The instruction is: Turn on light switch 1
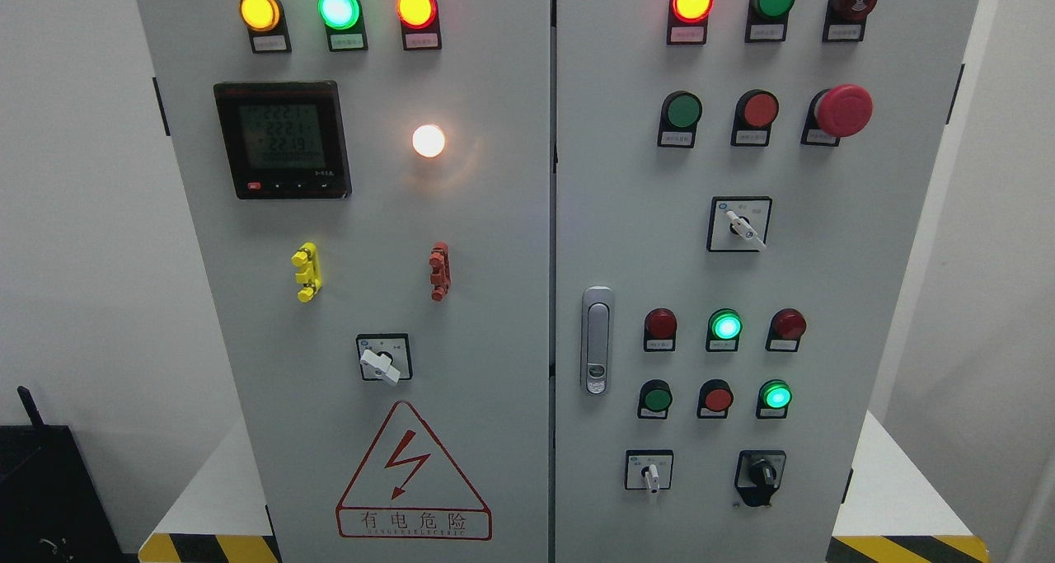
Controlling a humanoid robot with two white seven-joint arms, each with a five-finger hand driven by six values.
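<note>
Head view shows the grey steel two-door electrical cabinet (pixel 494 299) square in front of me, and neither of my hands is in the picture, so I cannot tell how their fingers are set. No label is legible from here, so which control is light switch 1 is my judgement: the likeliest is the small white-handled rotary selector in a black square frame (pixel 383 358) on the left door, at about 7 o'clock from the glowing white round lamp (pixel 429 140) and at 12 o'clock from the red triangular shock-warning sign (pixel 412 472). Its handle points toward 4 o'clock. To do this well I should bring one hand in low, pinch the handle with two fingertips, and twist without pushing. I should keep clear of the yellow plastic clip (pixel 306 272) and the red plastic clip (pixel 439 271) above it.
</note>
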